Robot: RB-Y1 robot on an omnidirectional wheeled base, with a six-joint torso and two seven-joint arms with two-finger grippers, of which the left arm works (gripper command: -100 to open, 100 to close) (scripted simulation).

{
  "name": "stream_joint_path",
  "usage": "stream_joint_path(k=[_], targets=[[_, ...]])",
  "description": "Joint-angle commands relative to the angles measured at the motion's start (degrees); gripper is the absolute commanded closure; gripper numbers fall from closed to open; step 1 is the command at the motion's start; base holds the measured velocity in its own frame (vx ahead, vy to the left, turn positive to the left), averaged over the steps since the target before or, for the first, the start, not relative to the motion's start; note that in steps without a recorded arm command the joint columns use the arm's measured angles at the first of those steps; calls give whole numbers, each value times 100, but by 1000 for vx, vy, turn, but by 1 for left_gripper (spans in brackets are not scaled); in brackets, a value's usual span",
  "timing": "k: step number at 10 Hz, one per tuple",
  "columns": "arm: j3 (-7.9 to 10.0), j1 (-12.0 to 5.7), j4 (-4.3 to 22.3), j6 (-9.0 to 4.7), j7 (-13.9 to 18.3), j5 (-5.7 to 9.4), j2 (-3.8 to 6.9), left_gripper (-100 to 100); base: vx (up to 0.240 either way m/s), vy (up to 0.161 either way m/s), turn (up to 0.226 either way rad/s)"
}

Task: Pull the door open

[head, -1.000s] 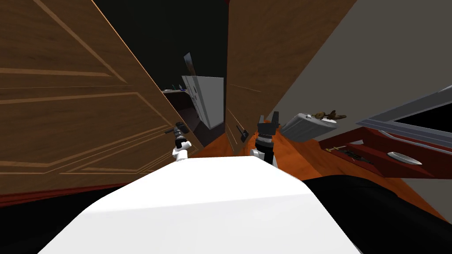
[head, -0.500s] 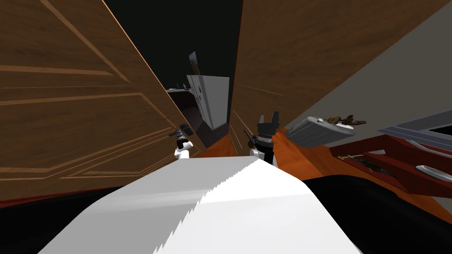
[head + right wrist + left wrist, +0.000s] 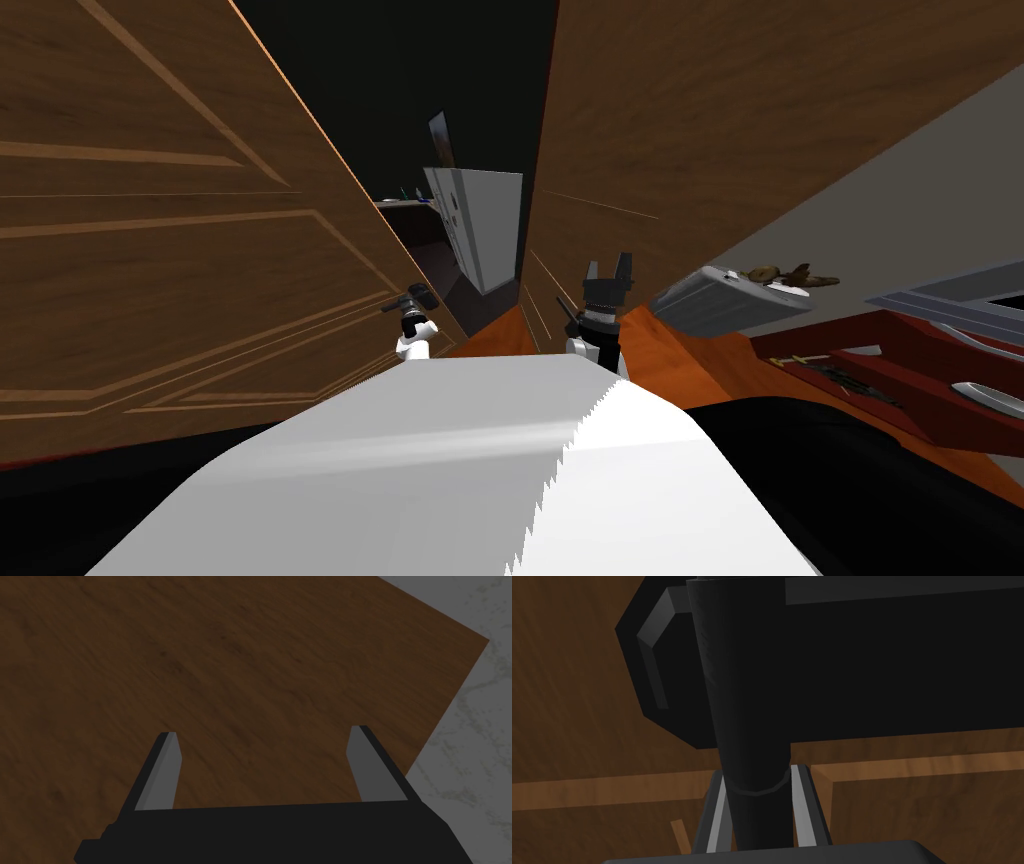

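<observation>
A brown panelled door (image 3: 180,250) fills the left side of the head view, with its dark lever handle (image 3: 405,298) near its free edge. My left gripper (image 3: 412,312) is at that handle. In the left wrist view, both fingers (image 3: 718,811) press the sides of the black lever handle (image 3: 747,701), so the left gripper (image 3: 760,772) is shut on it, in front of the black backplate (image 3: 657,676). My right gripper (image 3: 608,270) stands open with nothing between its fingers (image 3: 160,771), close to a second brown door panel (image 3: 640,130).
Between the two doors is a gap with orange floor (image 3: 500,335), a white cabinet (image 3: 485,230) and a black area beyond. A grey case (image 3: 715,298) lies to the right. Further right, a dark red shelf (image 3: 880,360) carries a plate (image 3: 990,395).
My left gripper's fingers have closed onto the lever handle. The whole head view has swung a little, so the doors and the grey case now sit differently in it. The right gripper stays open.
</observation>
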Motion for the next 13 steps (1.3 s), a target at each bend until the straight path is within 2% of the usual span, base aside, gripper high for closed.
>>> stream_joint_path(k=[1, 3, 6, 11, 12, 13], targets=[[-1, 3, -1, -2, -4, -2, -2, 100, -13, -7, -2], [-1, 3, -1, -2, -4, -2, -2, 100, -3, -1, 0], [-67, 26, 59, 8, 76, 19, 123, 100, -142, -76, -123], [-361, 104, 280, 11, 419, 109, 575, 100, -160, -115, -117], [-398, 115, 308, 11, 462, 121, 624, 100, -132, -70, -66], [-474, 135, 365, 12, 550, 144, 721, 100, -99, -25, -80]])
